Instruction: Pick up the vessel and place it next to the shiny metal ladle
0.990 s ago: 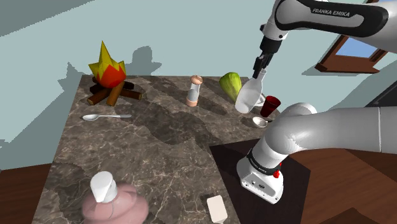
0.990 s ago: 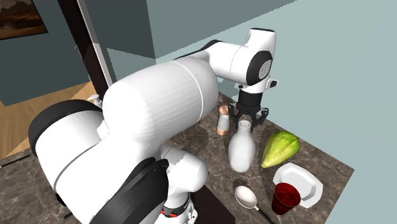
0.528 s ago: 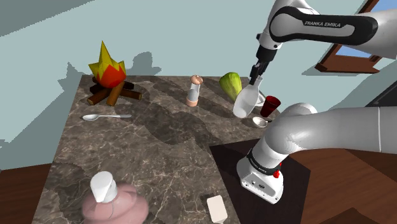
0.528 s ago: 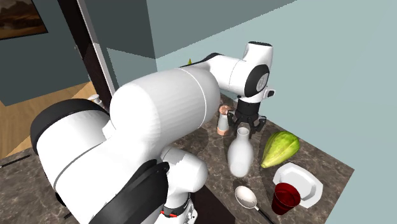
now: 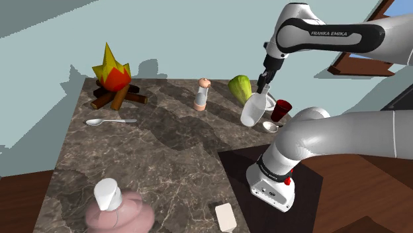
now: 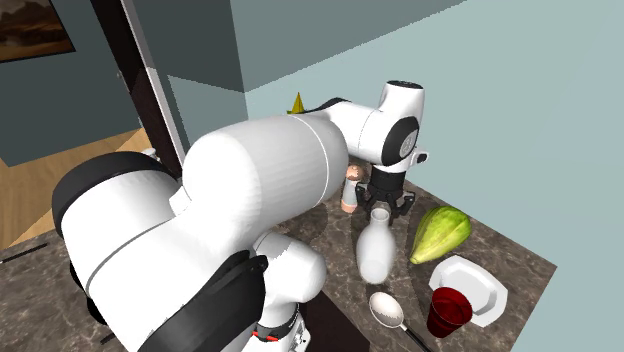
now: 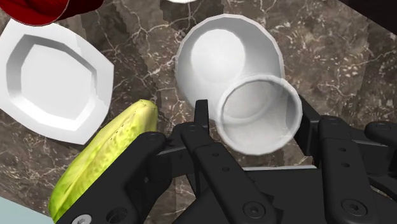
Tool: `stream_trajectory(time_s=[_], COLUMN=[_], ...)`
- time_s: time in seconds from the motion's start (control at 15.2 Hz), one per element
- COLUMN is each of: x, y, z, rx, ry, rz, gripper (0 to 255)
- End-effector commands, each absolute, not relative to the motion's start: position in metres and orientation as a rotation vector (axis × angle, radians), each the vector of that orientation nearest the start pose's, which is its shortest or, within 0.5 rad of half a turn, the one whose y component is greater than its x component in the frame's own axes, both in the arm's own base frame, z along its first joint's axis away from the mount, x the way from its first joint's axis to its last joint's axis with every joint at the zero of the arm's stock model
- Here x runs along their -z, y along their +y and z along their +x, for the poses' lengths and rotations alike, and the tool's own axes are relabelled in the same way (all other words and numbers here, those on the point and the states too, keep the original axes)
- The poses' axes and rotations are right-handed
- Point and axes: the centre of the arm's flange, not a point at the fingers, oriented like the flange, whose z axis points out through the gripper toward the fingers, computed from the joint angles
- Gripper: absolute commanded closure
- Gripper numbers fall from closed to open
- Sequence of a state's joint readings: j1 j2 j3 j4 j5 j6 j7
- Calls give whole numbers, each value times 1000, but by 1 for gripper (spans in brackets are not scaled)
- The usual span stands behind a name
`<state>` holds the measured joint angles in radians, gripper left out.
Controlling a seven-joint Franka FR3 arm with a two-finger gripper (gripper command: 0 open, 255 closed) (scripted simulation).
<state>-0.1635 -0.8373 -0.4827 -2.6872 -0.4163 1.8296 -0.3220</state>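
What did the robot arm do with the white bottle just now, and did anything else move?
The gripper lowered the white vessel toward the table and slightly toward the shoulder view's left, gripping its neck throughout; nothing was let go. The metal ladle, red cup, white plate and green vegetable stayed put.

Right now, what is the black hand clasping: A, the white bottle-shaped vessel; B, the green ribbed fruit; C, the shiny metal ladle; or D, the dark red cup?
A: the hand has its black fingers pressed against both sides of the open neck of the white bottle-shaped vessel.
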Motion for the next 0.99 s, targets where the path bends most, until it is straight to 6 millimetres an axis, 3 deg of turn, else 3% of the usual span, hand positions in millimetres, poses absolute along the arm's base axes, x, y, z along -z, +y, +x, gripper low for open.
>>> stream_trajectory(time_s=[0.0, 0.2, 0.26, 0.59, 0.86, 0.92], x=[-439, -439, -440, -440, -489, -489], y=[-213, -213, -213, -213, -212, -212], z=[235, 235, 235, 235, 238, 238], rx=[-111, -111, -111, -111, -111, -111], ry=[71, 71, 71, 71, 71, 71], rz=[-3159, -3159, -3159, -3159, -3159, -3159], gripper=[255, 255, 0, 0, 0, 0])
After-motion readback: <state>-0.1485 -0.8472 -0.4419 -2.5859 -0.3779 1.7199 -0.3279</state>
